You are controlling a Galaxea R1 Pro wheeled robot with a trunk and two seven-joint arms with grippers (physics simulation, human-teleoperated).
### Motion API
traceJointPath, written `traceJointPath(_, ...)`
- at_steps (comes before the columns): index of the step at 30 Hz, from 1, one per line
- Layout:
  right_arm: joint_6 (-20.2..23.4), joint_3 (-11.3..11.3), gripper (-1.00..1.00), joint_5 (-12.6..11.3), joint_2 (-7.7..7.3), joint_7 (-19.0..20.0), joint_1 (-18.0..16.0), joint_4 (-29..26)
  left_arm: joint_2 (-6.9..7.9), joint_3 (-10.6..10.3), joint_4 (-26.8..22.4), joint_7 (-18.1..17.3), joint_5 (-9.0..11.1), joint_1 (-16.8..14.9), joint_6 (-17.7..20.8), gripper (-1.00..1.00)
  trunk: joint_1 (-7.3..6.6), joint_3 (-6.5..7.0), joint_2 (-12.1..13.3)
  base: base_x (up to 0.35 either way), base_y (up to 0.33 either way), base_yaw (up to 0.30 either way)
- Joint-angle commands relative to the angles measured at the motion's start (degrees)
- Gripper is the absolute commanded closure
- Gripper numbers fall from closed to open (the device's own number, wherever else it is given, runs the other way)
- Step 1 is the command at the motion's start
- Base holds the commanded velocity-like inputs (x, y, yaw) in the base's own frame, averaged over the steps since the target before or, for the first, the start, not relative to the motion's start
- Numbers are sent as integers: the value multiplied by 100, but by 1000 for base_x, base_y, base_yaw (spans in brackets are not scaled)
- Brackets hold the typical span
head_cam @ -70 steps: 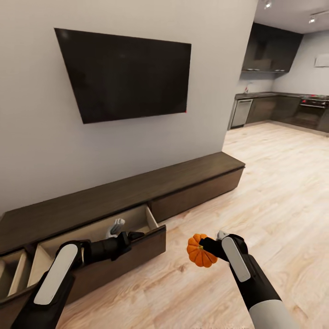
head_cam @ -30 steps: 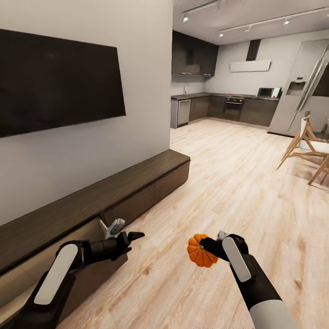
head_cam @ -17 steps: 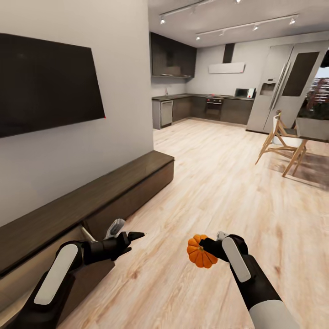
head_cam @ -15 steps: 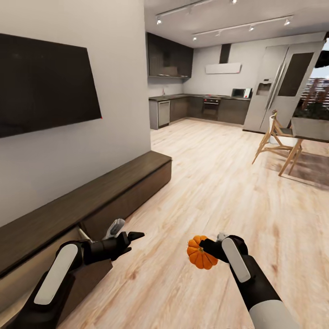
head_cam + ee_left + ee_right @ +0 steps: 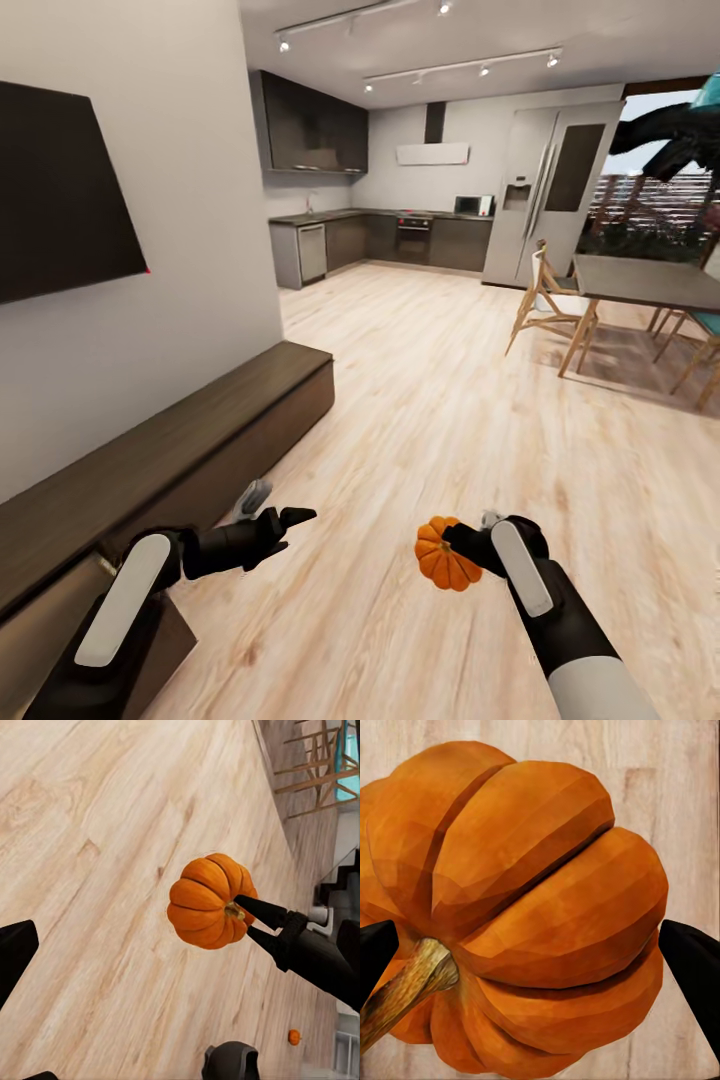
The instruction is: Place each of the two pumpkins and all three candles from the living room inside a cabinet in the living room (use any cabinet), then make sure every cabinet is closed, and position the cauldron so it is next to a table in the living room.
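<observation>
An orange ribbed pumpkin [image 5: 445, 555] hangs above the wood floor, with my right gripper [image 5: 460, 542] shut on its stem end. The left wrist view shows the same pumpkin [image 5: 204, 904] pinched by black fingers [image 5: 262, 916]. It is close up in the right wrist view [image 5: 532, 915]. My left gripper [image 5: 285, 502] is open and holds nothing, out in front of the long low dark-brown cabinet [image 5: 200, 430] along the left wall. A second small pumpkin [image 5: 294, 1037] lies far off on the floor. The cauldron and coffee table are out of view.
A corner of a pulled-out drawer [image 5: 172, 630] sticks out at the lower left under my left arm. A TV [image 5: 55, 200] hangs on the wall. A tall dining table [image 5: 640, 282] with wooden chairs [image 5: 545, 300] stands at right, the kitchen behind.
The whole view has swung to the right, so the cabinet and its open drawers slid left and the dining table came in. Both arms keep their pose, the pumpkin still held.
</observation>
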Motion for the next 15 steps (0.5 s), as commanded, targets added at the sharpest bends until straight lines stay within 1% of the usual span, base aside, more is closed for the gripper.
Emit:
traceJointPath(1,-6,-41,100,-81,-1,-59,-4,-4,4,-4,-7,60,59,-1,3,-100,3,-2,-3,342,-79,-277)
traceJointPath(2,1,-95,100,-81,-5,-59,-4,-4,4,-4,-7,60,59,-1,3,-100,3,1,-3,342,-96,-277)
traceJointPath(5,6,-142,100,-82,-1,-59,-4,-2,4,-4,-7,60,59,0,3,-100,3,10,-3,343,-107,-277)
traceJointPath(15,7,-166,100,-82,-8,-59,-2,5,4,-4,10,60,59,-1,3,-100,3,39,-3,343,-114,-277)
